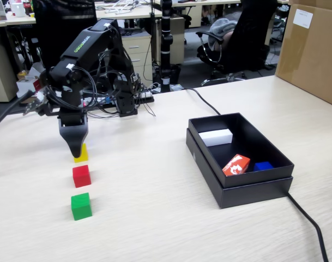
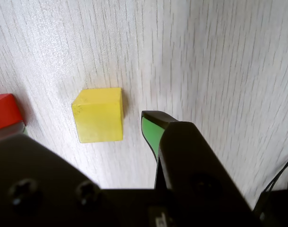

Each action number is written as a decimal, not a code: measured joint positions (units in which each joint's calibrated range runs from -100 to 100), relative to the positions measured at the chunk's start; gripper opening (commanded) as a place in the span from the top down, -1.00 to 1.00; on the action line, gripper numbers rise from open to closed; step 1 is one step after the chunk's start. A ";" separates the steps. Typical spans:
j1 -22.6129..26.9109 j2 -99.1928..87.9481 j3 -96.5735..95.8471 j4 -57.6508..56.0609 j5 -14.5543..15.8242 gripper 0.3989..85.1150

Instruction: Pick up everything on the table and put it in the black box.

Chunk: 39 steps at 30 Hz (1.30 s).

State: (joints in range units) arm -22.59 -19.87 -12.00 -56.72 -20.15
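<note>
The small yellow plastic cube [image 2: 98, 115] lies near the left edge of the pale wood-grain surface [image 1: 155, 218], well apart from the shallow black cardboard box [image 1: 258, 184]; it should be centred between the black fingers [image 2: 153, 126] before any closing. Only one green-padded tip is shown in the wrist view, so their state cannot be told, while the whole row with the red cube [image 1: 81, 176] and green cube [image 1: 81, 206] is shown only in the fixed view.

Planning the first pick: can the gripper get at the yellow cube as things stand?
Probably yes. The gripper hangs right at the yellow cube, nothing lies between them, and the red cube sits apart from it. Whether the jaws are open cannot be told.
</note>
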 measured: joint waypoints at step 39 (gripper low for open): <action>0.63 5.70 0.00 2.71 0.00 0.99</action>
State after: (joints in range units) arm -21.95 -14.17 -12.00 -54.01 -20.15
